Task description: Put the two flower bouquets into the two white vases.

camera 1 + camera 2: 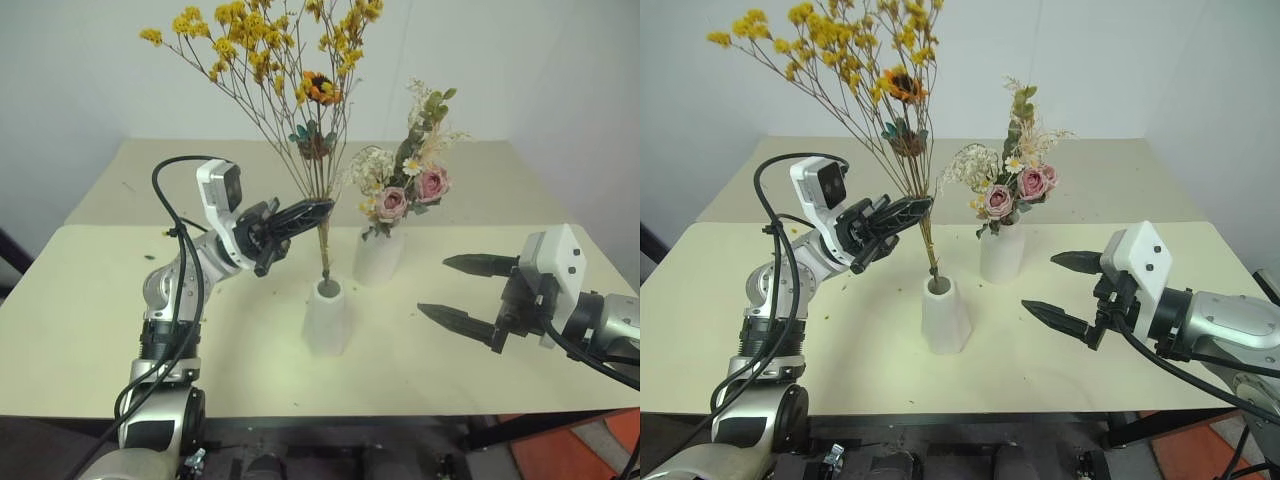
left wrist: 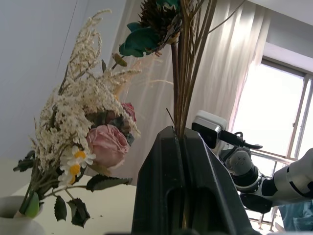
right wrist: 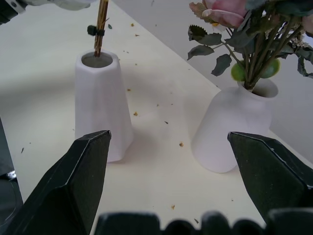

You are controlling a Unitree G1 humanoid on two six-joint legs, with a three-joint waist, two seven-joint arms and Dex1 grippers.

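My left gripper (image 1: 316, 210) is shut on the brown stems (image 2: 183, 88) of the yellow-orange bouquet (image 1: 260, 50). That bunch stands upright, and its stem ends dip into the mouth of the cone-shaped white vase (image 1: 327, 320) at the table's middle. Just behind and to the right, the pink-rose bouquet (image 1: 405, 190) stands in the rounder white vase (image 1: 378, 255). My right gripper (image 1: 433, 286) hovers open to the right of both vases with nothing between its fingers. In the right wrist view the cone vase (image 3: 102, 107) and the rounder vase (image 3: 234, 132) lie ahead of it.
The vases stand on a cream table (image 1: 100, 330) sprinkled with small dried crumbs. A second cream table surface (image 1: 180, 170) lies behind, against a white wall. An orange-red object (image 1: 600, 450) sits on the floor at the lower right.
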